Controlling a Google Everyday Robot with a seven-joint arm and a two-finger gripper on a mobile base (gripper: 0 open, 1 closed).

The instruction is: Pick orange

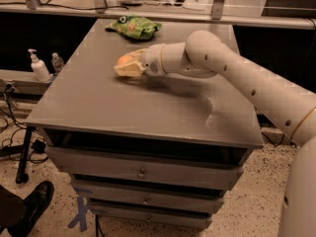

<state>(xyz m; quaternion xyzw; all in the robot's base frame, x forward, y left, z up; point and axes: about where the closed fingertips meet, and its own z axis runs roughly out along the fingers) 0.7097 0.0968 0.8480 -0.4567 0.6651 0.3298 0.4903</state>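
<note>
Arm segments of smooth cream-white plastic (247,78) are stretching in from the right edge of the flat grey desk with drawers (123,112), crossing its top towards the left edge. The cream two-finger gripper (122,66) is sitting low over the far half of the desk top, left of centre. Its fingers (129,73) are lying on either side of the small, round, matte-skinned orange (125,59), parted only as wide as the fruit and pressing against it, one towards the front edge, the other towards the back edge. The orange appears to be resting on the desk top between them. A crinkled green snack bag with orange print (134,26) is lying at the back edge, well apart from the gripper. Beyond the left edge, a white pump bottle (37,66) and a small clear bottle (58,61) are standing on a lower ledge. A black shoe (30,205) is showing on the floor near the front-left corner.
</note>
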